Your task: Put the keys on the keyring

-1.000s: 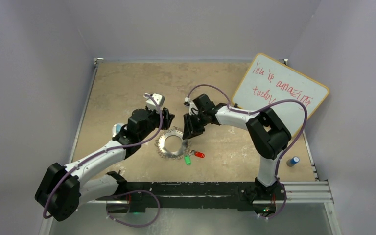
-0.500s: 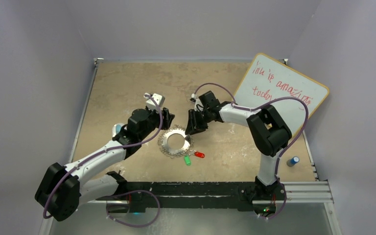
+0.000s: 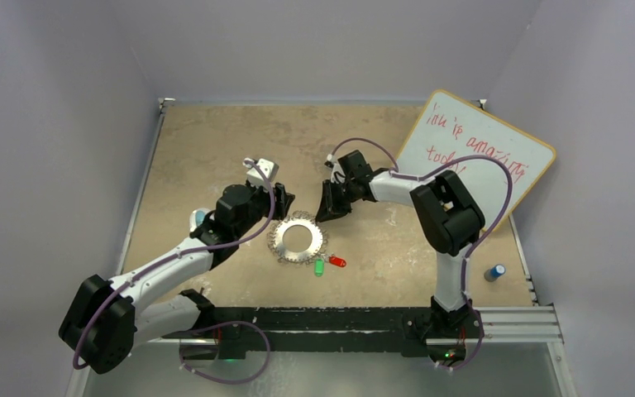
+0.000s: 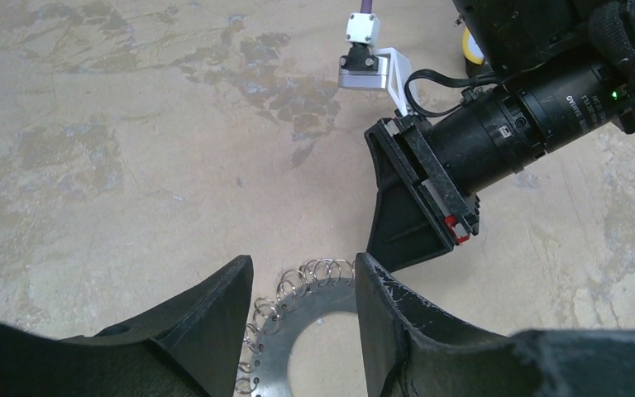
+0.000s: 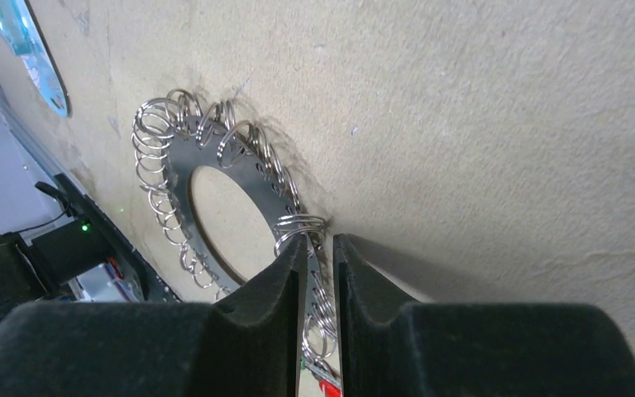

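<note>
The keyring [image 3: 278, 241] is laid flat mid-frame on the surface [image 3: 215, 149], the keys [image 3: 336, 261] just off its lower right rim. The left gripper [image 4: 303, 265] is held released over its fringe. The right gripper [image 5: 320, 244] is seen closed to a slit there, and whether a loop is pinched cannot be told.

There are two robot arms, a left arm [image 3: 161, 266] and a right arm [image 3: 451, 217], one big metal ring [image 3: 282, 241], two tiny keys, a red key [image 3: 336, 261] and a green key [image 3: 318, 268], one whiteboard [image 3: 471, 157], one small blue-topped tube [image 3: 494, 272] and one bench [image 3: 215, 141].
</note>
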You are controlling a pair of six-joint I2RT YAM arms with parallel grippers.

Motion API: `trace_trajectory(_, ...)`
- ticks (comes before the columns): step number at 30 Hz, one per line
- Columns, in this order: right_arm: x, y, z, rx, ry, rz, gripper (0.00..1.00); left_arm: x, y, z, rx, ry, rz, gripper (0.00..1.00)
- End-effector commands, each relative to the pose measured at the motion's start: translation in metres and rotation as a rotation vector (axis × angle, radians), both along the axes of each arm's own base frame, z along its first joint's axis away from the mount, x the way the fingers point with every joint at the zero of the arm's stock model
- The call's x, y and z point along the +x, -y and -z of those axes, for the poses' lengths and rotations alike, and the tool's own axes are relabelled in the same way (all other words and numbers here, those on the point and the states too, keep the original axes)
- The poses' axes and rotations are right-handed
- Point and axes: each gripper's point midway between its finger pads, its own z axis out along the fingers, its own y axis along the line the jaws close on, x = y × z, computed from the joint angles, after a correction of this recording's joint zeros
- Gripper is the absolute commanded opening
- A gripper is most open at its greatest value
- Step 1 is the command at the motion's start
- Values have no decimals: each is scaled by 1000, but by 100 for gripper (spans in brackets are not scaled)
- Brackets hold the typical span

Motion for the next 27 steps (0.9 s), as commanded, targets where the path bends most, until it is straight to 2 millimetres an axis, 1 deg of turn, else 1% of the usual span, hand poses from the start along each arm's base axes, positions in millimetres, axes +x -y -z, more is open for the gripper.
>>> trace_trajectory(1, 17, -6, -8, 18, 64, -11, 21, 3, 1, -13, -35, 36, -2, 47)
trace_trajectory(6, 21, -5, -27, 32, 116, -15, 25, 3, 1, -11, -33, 32, -2, 47)
trace_trajectory(10, 22, 0, -35, 11, 148, -15, 28, 3, 1, -9, -35, 27, -3, 47)
trace_trajectory(14, 21, -3, -33, 19, 137, -27, 32, 4, 4, -2, -42, 2, -4, 47)
trace_trajectory(17, 24, -7, -35, 40, 136, -28, 36, 4, 8, 3, -55, -26, 5, 47)
trace_trajectory(20, 28, -11, -33, 33, 134, -24, 38, 3, 10, 7, -68, -48, 5, 47)
trace_trajectory(24, 23, -15, -22, -18, 125, -39, 43, 4, 11, 7, -75, -54, 2, 47)
trace_trajectory(27, 20, -13, -10, -87, 121, -53, 43, 4, 11, 7, -73, -51, 3, 47)
